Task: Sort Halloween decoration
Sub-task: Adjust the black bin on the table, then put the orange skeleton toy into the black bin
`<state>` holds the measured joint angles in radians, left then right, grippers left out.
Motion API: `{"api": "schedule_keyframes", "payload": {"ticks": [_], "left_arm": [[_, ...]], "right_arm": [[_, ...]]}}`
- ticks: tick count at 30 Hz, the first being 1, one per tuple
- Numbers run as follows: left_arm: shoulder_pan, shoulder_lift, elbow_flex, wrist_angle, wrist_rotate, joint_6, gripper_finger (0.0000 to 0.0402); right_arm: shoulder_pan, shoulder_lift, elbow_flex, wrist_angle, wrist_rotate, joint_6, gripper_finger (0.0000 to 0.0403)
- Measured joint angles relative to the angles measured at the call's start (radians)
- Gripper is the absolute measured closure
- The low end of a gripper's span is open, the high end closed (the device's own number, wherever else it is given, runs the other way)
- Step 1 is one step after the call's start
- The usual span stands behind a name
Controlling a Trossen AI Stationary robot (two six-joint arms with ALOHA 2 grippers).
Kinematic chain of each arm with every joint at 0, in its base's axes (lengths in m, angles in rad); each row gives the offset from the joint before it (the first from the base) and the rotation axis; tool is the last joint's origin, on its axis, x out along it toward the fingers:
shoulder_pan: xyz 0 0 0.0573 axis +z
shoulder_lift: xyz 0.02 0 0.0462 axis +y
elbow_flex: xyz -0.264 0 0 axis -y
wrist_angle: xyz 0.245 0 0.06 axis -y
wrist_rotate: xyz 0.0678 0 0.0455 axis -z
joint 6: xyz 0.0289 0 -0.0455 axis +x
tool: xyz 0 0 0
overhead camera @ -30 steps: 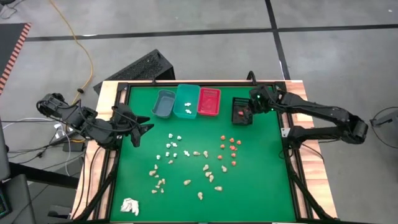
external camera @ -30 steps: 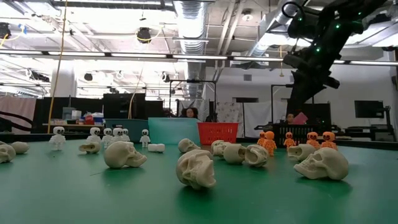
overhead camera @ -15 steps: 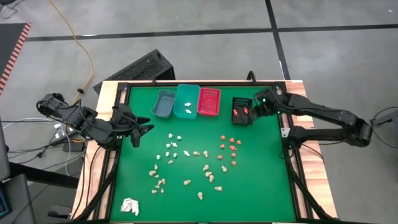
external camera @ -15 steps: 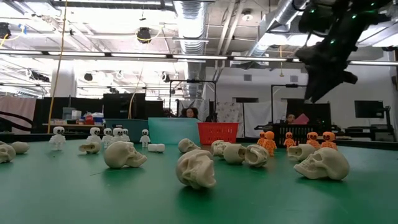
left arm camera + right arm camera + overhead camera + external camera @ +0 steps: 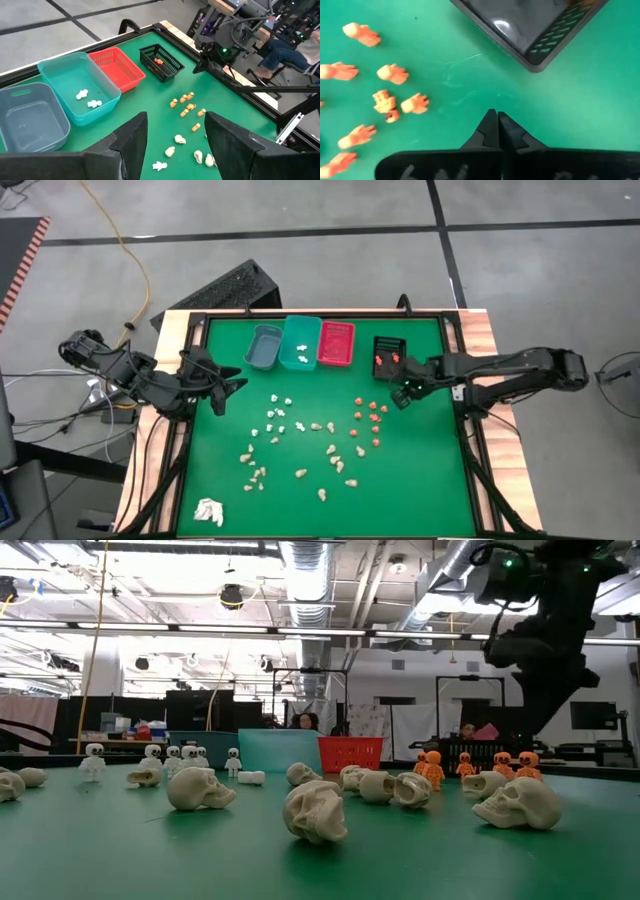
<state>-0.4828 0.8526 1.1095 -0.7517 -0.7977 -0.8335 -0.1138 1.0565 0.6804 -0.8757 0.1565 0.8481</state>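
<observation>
Tiny Halloween pieces lie on the green mat: orange figures (image 5: 370, 415) at centre right, also in the right wrist view (image 5: 390, 100), white skeletons (image 5: 275, 412) at centre left, and beige skulls (image 5: 330, 452) nearer the front. My right gripper (image 5: 403, 395) is shut and empty (image 5: 495, 114). It is low over the mat between the orange figures and the black bin (image 5: 388, 357), which has orange pieces in it. My left gripper (image 5: 235, 383) is open and empty (image 5: 175, 135). It waits at the mat's left edge.
Grey (image 5: 263, 347), teal (image 5: 301, 342) and red (image 5: 336, 343) bins stand in a row at the far edge, left of the black bin. The teal bin holds two white pieces. A white papery wad (image 5: 208, 511) lies at the near left corner.
My right gripper has left the place above the black bin. It has gone toward the table's near edge and down, and is now beside the orange figures. The decoration pieces on the mat have not moved.
</observation>
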Motion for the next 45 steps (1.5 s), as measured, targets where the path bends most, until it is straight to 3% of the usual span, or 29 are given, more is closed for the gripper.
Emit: {"api": "schedule_keyframes", "payload": {"ticks": [16, 24, 30, 33, 37, 45], "left_arm": [[0.0, 0.0, 0.0, -0.015, -0.02, 0.02, 0.0214], [0.0, 0.0, 0.0, -0.03, -0.029, 0.025, 0.0214], [0.0, 0.0, 0.0, -0.03, -0.029, 0.019, 0.0214], [0.0, 0.0, 0.0, -0.028, -0.028, 0.017, 0.0214], [0.0, 0.0, 0.0, -0.025, -0.024, 0.017, 0.0214], [0.0, 0.0, 0.0, -0.025, -0.057, 0.032, 0.0214]], "right_arm": [[-0.243, 0.159, 0.0, 0.274, 0.014, -0.204, 0.0402], [-0.339, 0.174, 0.002, 0.435, -0.007, -0.308, 0.0403], [-0.339, 0.114, 0.064, 0.453, -0.005, -0.337, 0.0403], [-0.289, 0.039, 0.084, 0.442, -0.051, -0.336, 0.0403], [-0.127, -0.086, 0.085, 0.395, -0.054, -0.326, 0.0403], [0.328, -0.169, 0.082, 0.205, 0.266, -0.198, 0.0396]]}}
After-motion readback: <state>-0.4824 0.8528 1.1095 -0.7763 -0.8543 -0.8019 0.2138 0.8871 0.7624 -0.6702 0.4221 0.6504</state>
